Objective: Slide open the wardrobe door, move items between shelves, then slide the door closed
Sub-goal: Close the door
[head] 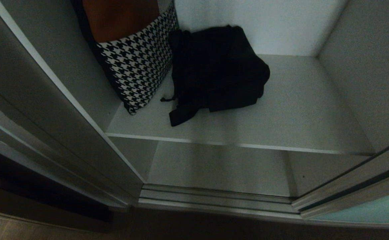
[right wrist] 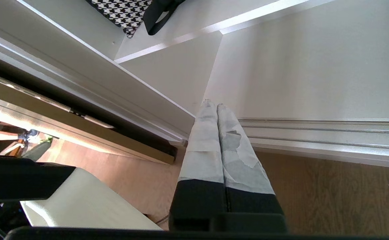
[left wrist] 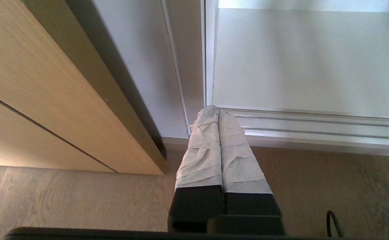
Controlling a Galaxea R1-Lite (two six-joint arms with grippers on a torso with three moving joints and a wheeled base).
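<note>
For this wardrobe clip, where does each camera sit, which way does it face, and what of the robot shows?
Head view: looks forward and down into the open wardrobe at the black bundle on the upper shelf; no arm shows.
Left wrist view: behind the shut left gripper, facing the floor track.
Right wrist view: behind the shut right gripper, facing the same track; the robot's white body shows.
Shared: the head and right wrist views both show the houndstooth bag.

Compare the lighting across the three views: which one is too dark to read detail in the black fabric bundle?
Head view: dim overall, black bundle an almost featureless mass on the shelf. Left wrist view: bright, evenly lit, shut left gripper crisp. Right wrist view: bright, with glare behind the shut right gripper.
</note>
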